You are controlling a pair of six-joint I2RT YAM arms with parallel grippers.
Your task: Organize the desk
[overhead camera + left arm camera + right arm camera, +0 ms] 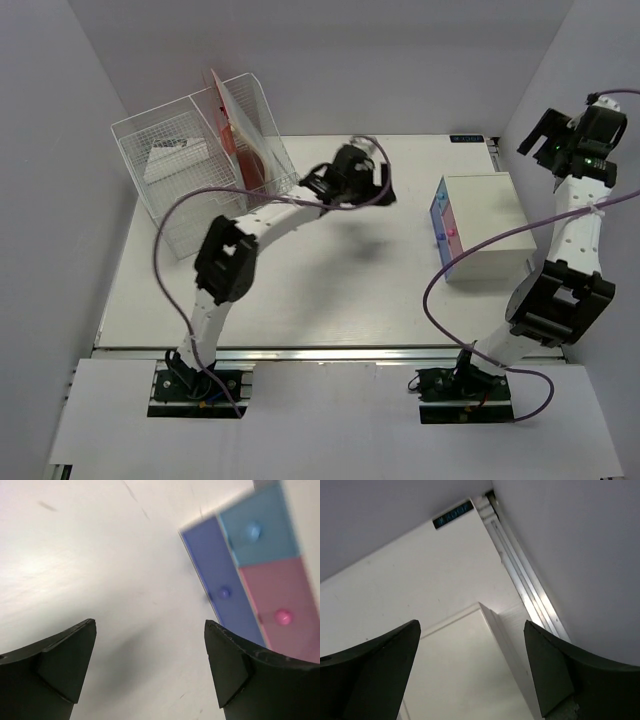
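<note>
the desk (300,290) fills the middle of the top view, its silver rail along the lower edge. the left gripper (150,645) hangs over its upper centre, jaws spread wide, holding nothing. the right gripper (472,645), at the far right, gapes wide too, empty, beyond the drawer box (485,225). a mesh organizer (190,160) sits upper left

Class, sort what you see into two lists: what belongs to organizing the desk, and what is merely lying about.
Belongs: large white flat desk; left gripper; right gripper, both open and empty; clear wire-mesh file organizer; small white drawer box with blue, purple, pink fronts.
Lying about: nothing.
</note>
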